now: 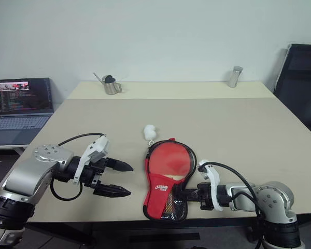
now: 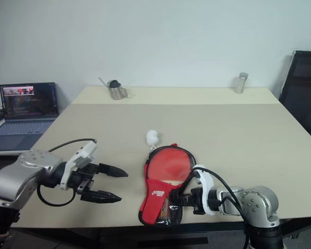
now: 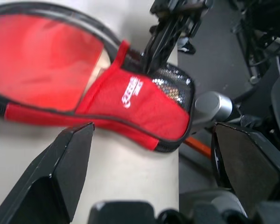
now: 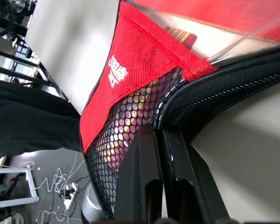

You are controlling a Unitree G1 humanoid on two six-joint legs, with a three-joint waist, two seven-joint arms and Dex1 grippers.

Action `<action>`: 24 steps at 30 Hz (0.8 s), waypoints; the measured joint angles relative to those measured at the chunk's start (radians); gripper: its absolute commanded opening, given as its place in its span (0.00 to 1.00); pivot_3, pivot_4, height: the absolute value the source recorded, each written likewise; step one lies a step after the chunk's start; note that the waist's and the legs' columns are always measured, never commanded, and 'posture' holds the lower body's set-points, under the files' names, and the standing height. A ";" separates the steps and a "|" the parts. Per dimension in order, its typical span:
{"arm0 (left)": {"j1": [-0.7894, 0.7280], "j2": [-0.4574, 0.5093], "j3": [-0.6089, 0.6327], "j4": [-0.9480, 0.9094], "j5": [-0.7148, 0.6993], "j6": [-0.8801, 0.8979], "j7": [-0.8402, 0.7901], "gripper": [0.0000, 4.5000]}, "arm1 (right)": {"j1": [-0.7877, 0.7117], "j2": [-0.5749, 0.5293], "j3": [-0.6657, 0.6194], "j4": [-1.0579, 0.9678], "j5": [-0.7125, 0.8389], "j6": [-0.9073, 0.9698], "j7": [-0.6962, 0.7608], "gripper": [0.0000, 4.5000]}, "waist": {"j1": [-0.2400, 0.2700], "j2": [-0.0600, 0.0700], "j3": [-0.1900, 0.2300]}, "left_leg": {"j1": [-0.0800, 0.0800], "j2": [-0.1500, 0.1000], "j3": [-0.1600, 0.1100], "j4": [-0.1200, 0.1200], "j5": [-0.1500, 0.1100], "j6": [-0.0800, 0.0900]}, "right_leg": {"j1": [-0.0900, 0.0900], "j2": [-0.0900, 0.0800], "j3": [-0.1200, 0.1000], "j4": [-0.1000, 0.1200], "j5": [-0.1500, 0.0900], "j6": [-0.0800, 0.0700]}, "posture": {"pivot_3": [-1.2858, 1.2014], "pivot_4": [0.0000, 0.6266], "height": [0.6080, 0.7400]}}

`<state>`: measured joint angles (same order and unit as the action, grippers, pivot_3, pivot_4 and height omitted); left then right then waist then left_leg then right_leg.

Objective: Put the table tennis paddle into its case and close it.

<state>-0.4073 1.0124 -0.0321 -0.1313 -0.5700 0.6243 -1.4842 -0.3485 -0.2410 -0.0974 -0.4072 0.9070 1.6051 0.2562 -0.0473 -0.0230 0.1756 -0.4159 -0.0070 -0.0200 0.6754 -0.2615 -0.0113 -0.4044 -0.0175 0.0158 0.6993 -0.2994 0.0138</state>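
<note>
One red fabric case (image 1: 165, 181), paddle-shaped, black zip edge, mesh pocket, lies at the near edge of the beige worktop (image 1: 223, 129). One paddle (image 1: 168, 162), red rubber face, sits behind the clear window. Right gripper (image 1: 182, 194) fingers together, clamped on the case's black edge. Left gripper (image 1: 122, 179) fingers apart, beside the case. White ball (image 1: 150, 132) beyond; two metal cups (image 1: 112, 85) at the far edge; one laptop (image 1: 22, 106).

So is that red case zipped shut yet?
Yes, the case looks closed: its window is clear, showing the paddle's red face inside.
</note>
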 measured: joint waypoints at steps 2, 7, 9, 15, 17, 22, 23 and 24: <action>0.000 0.000 0.000 -0.004 -0.002 0.000 0.000 1.00 | -0.003 -0.002 -0.001 0.003 0.008 0.001 -0.010 0.00 | 0.000 0.000 0.000 | 0.000 0.000 0.000 0.000 0.000 0.000 | 0.000 0.000 0.000 0.000 0.000 0.000 | 0.52 0.24 1.00; 0.001 0.000 0.000 -0.012 -0.002 -0.002 0.001 1.00 | -0.028 -0.007 -0.001 0.023 0.008 0.001 -0.042 0.00 | 0.000 0.000 0.000 | 0.000 0.000 0.000 0.000 0.000 0.000 | 0.000 0.000 0.000 0.000 0.000 0.000 | 0.52 0.24 1.00; 0.001 0.000 0.000 -0.016 -0.002 -0.003 0.003 1.00 | -0.035 -0.007 -0.001 0.024 0.002 0.001 -0.050 0.00 | 0.000 0.000 0.000 | 0.000 0.000 0.000 0.000 0.000 0.000 | 0.000 0.000 0.000 0.000 0.000 0.000 | 0.52 0.24 1.00; 0.002 0.000 0.000 -0.017 -0.002 -0.004 0.010 1.00 | -0.034 -0.033 -0.014 0.025 0.009 0.001 -0.067 0.22 | 0.001 0.000 0.000 | 0.000 0.000 0.000 0.000 0.000 0.000 | 0.000 0.000 0.000 0.000 0.000 0.000 | 0.52 0.24 1.00; 0.002 0.000 0.000 -0.017 -0.001 -0.005 0.010 1.00 | -0.019 -0.039 -0.027 0.022 0.023 0.001 -0.081 0.37 | 0.001 0.000 0.000 | 0.000 0.000 0.000 0.000 0.000 0.000 | 0.000 0.000 0.000 0.000 0.000 0.000 | 0.52 0.24 1.00; 0.002 0.000 0.000 -0.018 -0.001 -0.011 0.011 1.00 | 0.018 -0.066 -0.041 -0.016 0.106 0.002 -0.116 0.61 | 0.003 0.000 0.000 | 0.000 0.000 0.000 0.000 0.000 0.000 | 0.000 0.000 0.000 0.000 0.000 0.000 | 0.52 0.24 1.00; 0.003 0.000 0.000 -0.018 -0.001 -0.014 0.011 1.00 | 0.025 -0.078 -0.046 -0.023 0.124 0.002 -0.124 0.61 | 0.003 0.000 0.000 | 0.000 0.000 0.000 0.000 0.000 0.000 | 0.000 0.000 0.000 0.000 0.000 0.000 | 0.52 0.24 1.00; 0.003 -0.001 0.000 -0.018 -0.001 -0.016 0.011 1.00 | 0.027 -0.092 -0.057 -0.027 0.145 0.002 -0.129 0.61 | 0.004 0.000 0.000 | 0.000 0.000 0.000 0.000 0.000 0.000 | 0.000 0.000 0.000 0.000 0.000 0.000 | 0.52 0.24 1.00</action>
<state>-0.4038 1.0114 -0.0322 -0.1491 -0.5709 0.6081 -1.4727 -0.3215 -0.3331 -0.1542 -0.4339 1.0515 1.6067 0.1269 -0.0437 -0.0231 0.1757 -0.4162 -0.0070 -0.0199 0.6756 -0.2615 -0.0113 -0.4041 -0.0174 0.0162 0.6988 -0.2994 0.0139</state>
